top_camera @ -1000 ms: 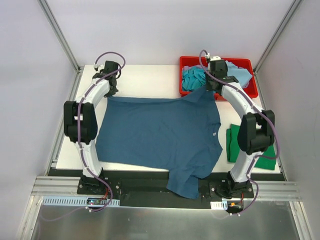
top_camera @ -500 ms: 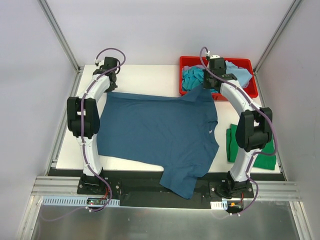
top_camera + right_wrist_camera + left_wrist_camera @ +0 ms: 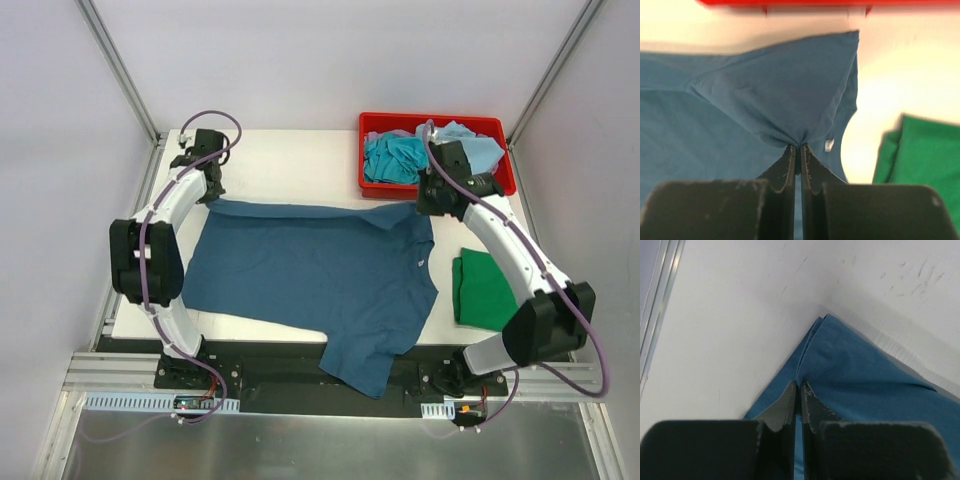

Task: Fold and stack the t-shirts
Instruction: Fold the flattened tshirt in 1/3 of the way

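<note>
Top view: the dark teal-blue shirt (image 3: 320, 270) lies spread mid-table, one sleeve hanging over the bottom table edge. The left gripper (image 3: 214, 196) clamps its upper-left corner and the right gripper (image 3: 428, 206) its upper-right corner, just below the red bin (image 3: 430, 118). The green shirt (image 3: 485, 292) sits folded at right.
Left wrist: fingers (image 3: 789, 402) pinched tight on the shirt's folded edge, bottom centre.
Right wrist: fingers (image 3: 788, 162) closed on bunched fabric, bottom centre.

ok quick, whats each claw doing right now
left claw: shut on the far left corner of the dark teal-blue cotton t-shirt.
right claw: shut on a pinch of the same t-shirt near its collar.
</note>
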